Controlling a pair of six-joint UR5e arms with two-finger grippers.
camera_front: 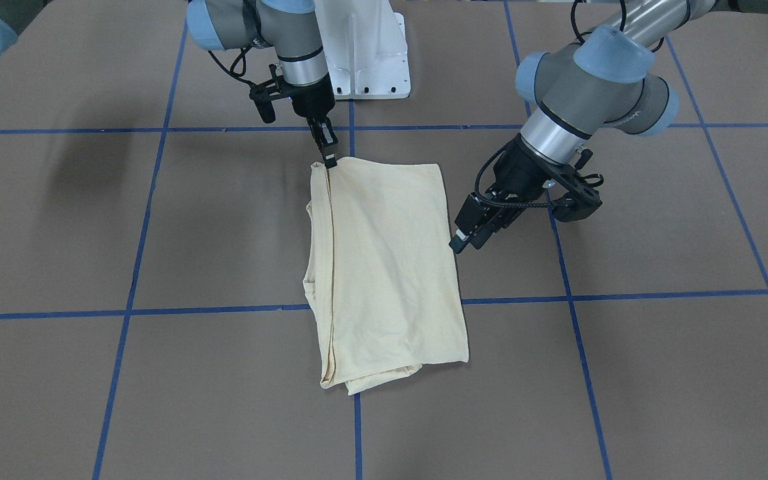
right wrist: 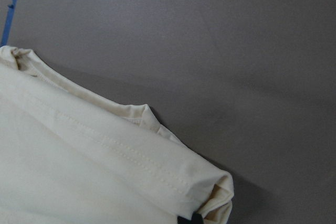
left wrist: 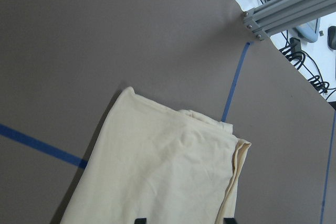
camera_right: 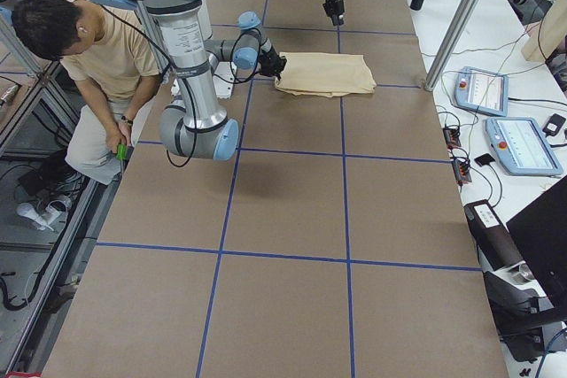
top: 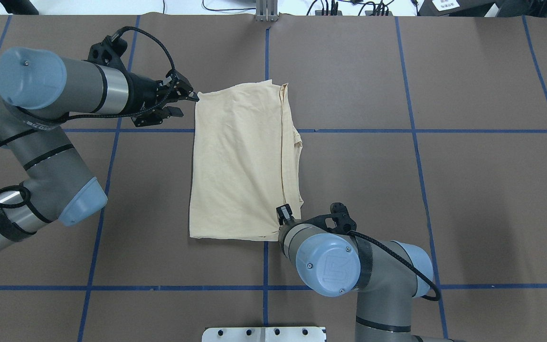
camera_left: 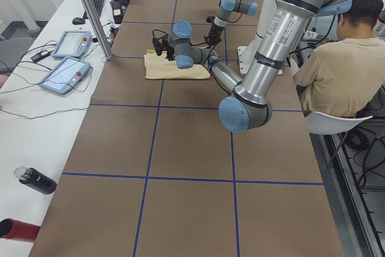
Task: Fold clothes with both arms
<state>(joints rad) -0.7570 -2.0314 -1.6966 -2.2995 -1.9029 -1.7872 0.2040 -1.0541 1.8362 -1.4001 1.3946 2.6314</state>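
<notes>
The shirt [top: 240, 161], judged limp and light, is best pinched at corners; that toward the robot edge of the bench [top: 444, 190] is clamped in the right claw [top: 283, 213] — the left claw [top: 184, 104] is spread.

A folded cream T-shirt [top: 240, 161] lies on the blue-taped brown table [top: 444, 190].

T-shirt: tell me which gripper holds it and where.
The right gripper pinches the T-shirt at a corner on the robot's side; the left gripper is open well above the shirt's side edge, holding nothing.
</notes>
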